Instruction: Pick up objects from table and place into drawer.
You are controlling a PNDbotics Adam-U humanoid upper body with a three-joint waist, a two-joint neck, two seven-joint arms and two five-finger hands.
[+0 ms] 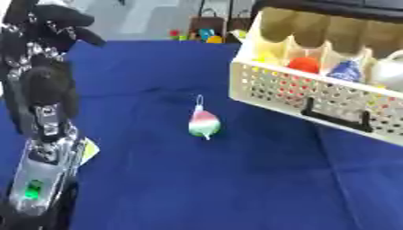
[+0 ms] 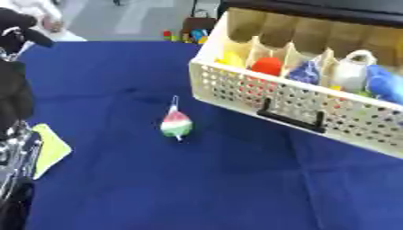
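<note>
A small red, white and green thing with a thin loop at its top lies alone on the blue cloth near the middle. The cream perforated drawer stands pulled out at the upper right, its black handle facing me. Inside its compartments sit a yellow thing, a red thing, a blue thing, a white thing and another blue thing. My left arm rises along the left edge, with its black hand raised at the top left, well away from the small thing. The right hand does not show.
A flat yellow piece lies on the cloth beside my left forearm. Small colourful things and a brown bag stand beyond the table's far edge. A dark cabinet top overhangs the drawer.
</note>
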